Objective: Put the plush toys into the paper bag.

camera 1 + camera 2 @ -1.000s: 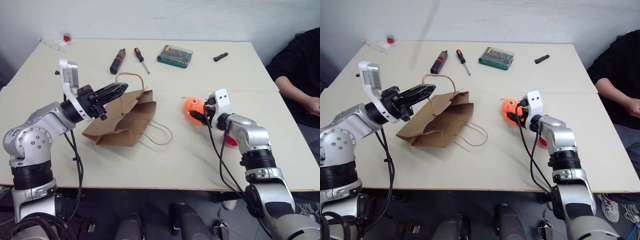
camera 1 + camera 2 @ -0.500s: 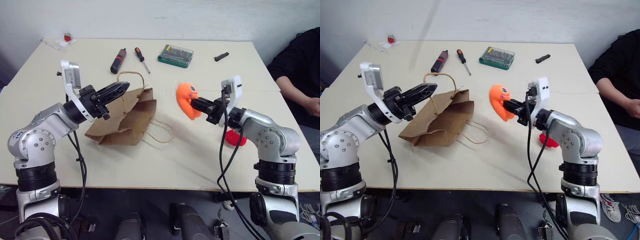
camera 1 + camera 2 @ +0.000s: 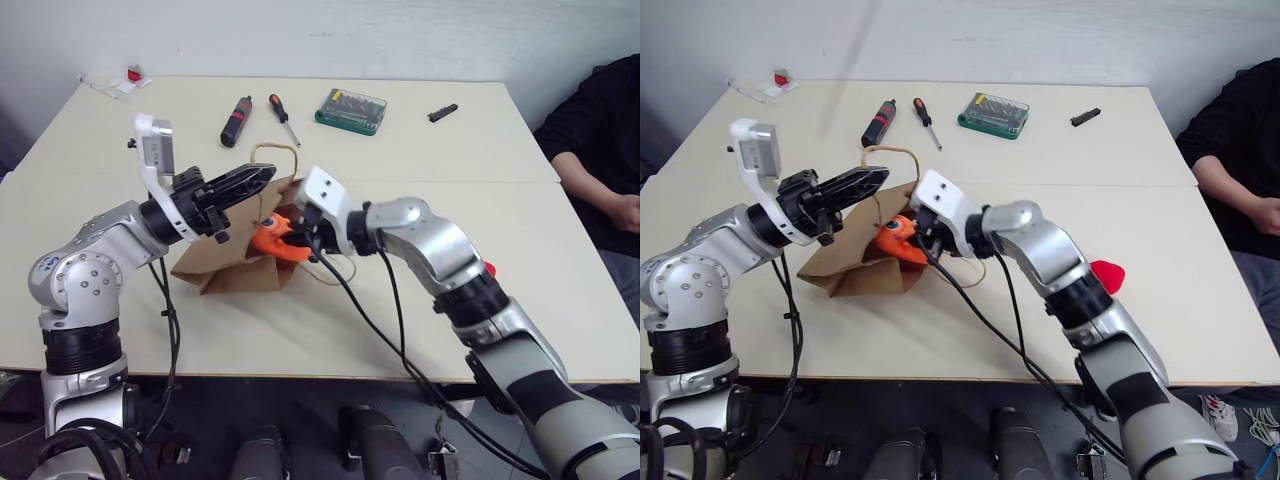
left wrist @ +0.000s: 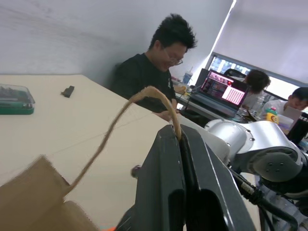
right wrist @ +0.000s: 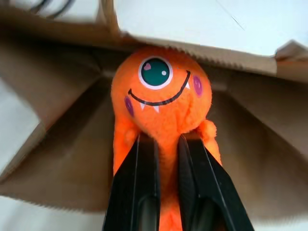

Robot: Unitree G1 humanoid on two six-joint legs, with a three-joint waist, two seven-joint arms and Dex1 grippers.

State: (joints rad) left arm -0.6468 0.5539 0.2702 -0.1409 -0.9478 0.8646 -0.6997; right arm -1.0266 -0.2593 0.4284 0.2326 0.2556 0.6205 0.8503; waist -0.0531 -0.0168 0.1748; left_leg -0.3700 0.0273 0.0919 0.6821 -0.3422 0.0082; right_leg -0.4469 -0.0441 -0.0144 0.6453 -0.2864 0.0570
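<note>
At paper bag (image 3: 232, 262) mouth: right fingers (image 5: 142, 192) pinch orange plush toy (image 5: 161, 94).

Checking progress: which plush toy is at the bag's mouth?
The orange toy, pinched by the right gripper at the bag; the red toy lies on the table.

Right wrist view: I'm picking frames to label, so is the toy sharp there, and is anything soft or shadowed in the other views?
Right wrist view: the orange one-eyed plush toy is crisp, the paper bag behind it shaded. Left wrist view: the bag's handle and the left gripper pinching it are soft, the person clearer. Eye views: even light, faint shadows on the table.
</note>
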